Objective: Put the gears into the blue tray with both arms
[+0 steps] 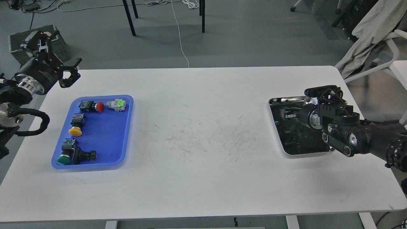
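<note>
The blue tray (105,140) lies at the table's left and holds several push-button switches with red, yellow and green caps. I cannot make out the gears; the dark inside of the steel tray (300,149) at the right hides any small black part. My right gripper (287,114) reaches in from the right, low over the far half of the steel tray, and its dark fingers blend with the tray's inside. My left gripper (72,72) hangs beyond the blue tray's far left corner, over the table's edge, with its fingers spread and nothing between them.
The white table (203,178) has faint scuff marks in its middle. A chair draped with cloth (365,35) stands past the far right corner. A dark box (19,41) sits on the floor behind my left arm.
</note>
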You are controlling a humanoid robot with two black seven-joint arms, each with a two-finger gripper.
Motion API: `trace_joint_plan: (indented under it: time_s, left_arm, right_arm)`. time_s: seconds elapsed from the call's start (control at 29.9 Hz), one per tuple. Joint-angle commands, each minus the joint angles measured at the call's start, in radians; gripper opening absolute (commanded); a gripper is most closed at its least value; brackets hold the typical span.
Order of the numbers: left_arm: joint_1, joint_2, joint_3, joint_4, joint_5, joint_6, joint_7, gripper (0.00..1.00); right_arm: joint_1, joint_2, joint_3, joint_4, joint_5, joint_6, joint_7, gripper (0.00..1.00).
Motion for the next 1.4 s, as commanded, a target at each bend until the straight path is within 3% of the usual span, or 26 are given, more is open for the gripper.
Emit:
trace_joint_plan:
  time_s: [0.0, 0.13, 0.3, 0.94, 1.37]
  left_arm:
    - [0.0, 0.001, 0.0, 0.0, 0.0, 0.0, 0.0, 0.99]
    - [0.0, -0.001, 0.0, 0.0, 0.002, 0.0, 0.0, 0.99]
    - [0.002, -0.001, -0.001, 0.0, 0.0, 0.0, 0.0, 0.99]
    - [0.002, -0.002, -0.001, 0.0, 0.002, 0.0, -0.002, 0.99]
    - [-0.001, -0.001, 0.0, 0.0, 0.002, 0.0, 0.0, 0.99]
  right_arm:
    - [-0.005, 0.004, 0.002, -0.007, 0.002, -0.002, 0.002, 0.59]
    - [-0.011, 0.015, -0.001, -0.01, 0.0, -0.003, 0.005, 0.58]
    - [-0.012, 0.015, -0.005, -0.015, 0.0, 0.0, 0.035, 0.44]
    - [-0.039, 0.038, -0.007, -0.081, 0.0, 0.0, 0.046, 0.04]
    - [0.007, 0.038, -0.007, -0.072, 0.003, 0.003, 0.068, 0.0]
